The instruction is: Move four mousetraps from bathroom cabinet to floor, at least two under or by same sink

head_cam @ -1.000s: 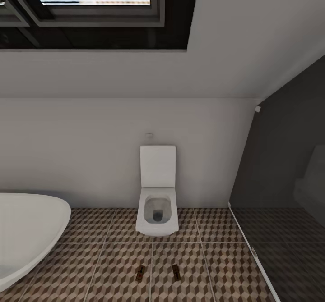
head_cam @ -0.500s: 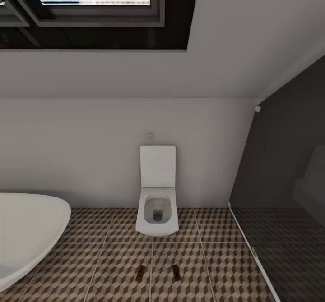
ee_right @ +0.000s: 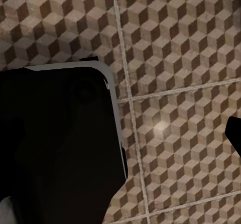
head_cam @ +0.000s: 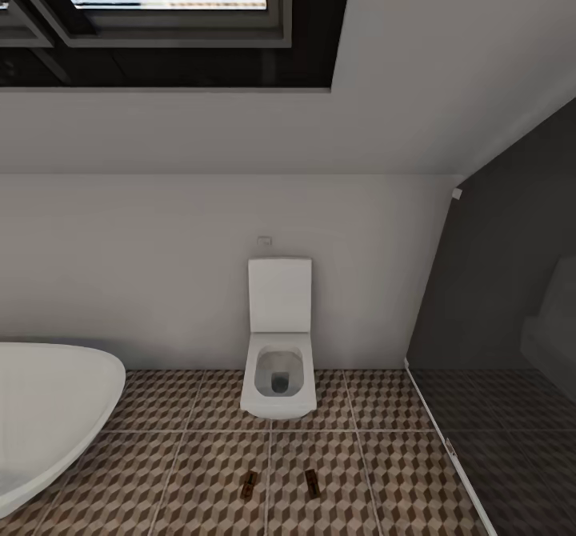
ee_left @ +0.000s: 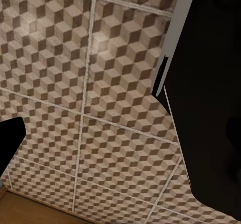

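Note:
Two mousetraps lie flat on the bathroom floor [head_cam: 200,472] in front of the toilet: one mousetrap [head_cam: 250,486] to the left and the other mousetrap [head_cam: 311,482] a hand's width to its right. Both are small brown boards with dark metal parts. The sink is out of view. In the left wrist view a dark fingertip [ee_left: 10,141] hangs over the cube-pattern tiles [ee_left: 100,83]. A strip of orange-brown wood [ee_left: 30,209] borders them; I cannot tell whether it is the cabinet. The right wrist view shows one dark fingertip [ee_right: 233,133] above the tiles [ee_right: 175,58]. Nothing shows between the fingers.
A square white toilet [head_cam: 278,352] stands against the far wall. The oval white bathtub [head_cam: 48,408] fills the left. A glass shower screen [head_cam: 496,320] with darker tiles behind it closes the right. Dark robot body parts [ee_left: 211,108] [ee_right: 55,143] cover part of each wrist view.

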Robot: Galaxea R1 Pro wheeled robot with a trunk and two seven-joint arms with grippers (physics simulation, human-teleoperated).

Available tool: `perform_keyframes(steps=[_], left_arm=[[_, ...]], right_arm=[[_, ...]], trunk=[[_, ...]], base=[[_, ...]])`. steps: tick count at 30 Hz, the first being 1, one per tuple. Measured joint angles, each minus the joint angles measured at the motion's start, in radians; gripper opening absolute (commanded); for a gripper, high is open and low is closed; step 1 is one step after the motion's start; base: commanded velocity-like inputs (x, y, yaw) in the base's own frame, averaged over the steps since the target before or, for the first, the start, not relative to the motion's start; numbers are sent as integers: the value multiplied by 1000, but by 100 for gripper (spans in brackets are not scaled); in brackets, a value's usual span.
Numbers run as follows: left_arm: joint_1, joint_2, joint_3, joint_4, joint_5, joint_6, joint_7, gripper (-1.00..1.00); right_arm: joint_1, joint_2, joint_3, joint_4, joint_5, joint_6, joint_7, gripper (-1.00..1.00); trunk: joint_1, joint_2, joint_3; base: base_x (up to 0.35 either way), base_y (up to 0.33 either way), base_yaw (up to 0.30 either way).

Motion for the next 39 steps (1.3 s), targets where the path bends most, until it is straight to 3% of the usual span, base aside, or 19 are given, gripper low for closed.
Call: perform_keyframes(steps=[39], left_arm=[[0, 0, 0, 0, 0, 0, 0, 100]], right_arm=[[0, 0, 0, 0, 0, 0, 0, 100]], trunk=[[0, 0, 0]], base=[[0, 0, 0]])
